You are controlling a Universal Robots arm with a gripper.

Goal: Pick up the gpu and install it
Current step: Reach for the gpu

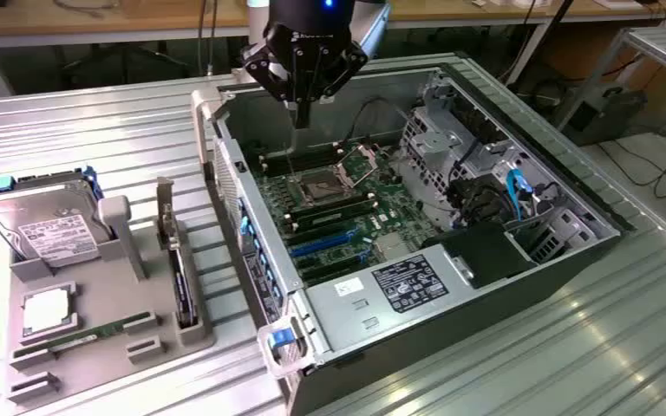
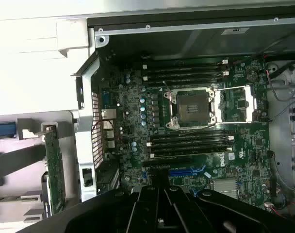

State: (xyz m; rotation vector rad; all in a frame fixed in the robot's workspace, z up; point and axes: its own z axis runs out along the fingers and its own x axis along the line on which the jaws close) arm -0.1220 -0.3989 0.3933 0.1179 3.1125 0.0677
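One gripper [image 1: 299, 114], fingers pressed together, apparently empty, hovering over the open case [image 1: 538, 149], gpu [image 1: 178, 260] on edge in grey tray [image 1: 111, 314] beside it

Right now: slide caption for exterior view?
Shut, empty pincer hangs over the open computer case; gpu stands in the grey holder at the exterior view's left.

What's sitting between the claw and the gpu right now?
The computer case's perforated wall stands between the claw, hovering over the motherboard, and the gpu, upright in the grey holder; the exterior view shows it.
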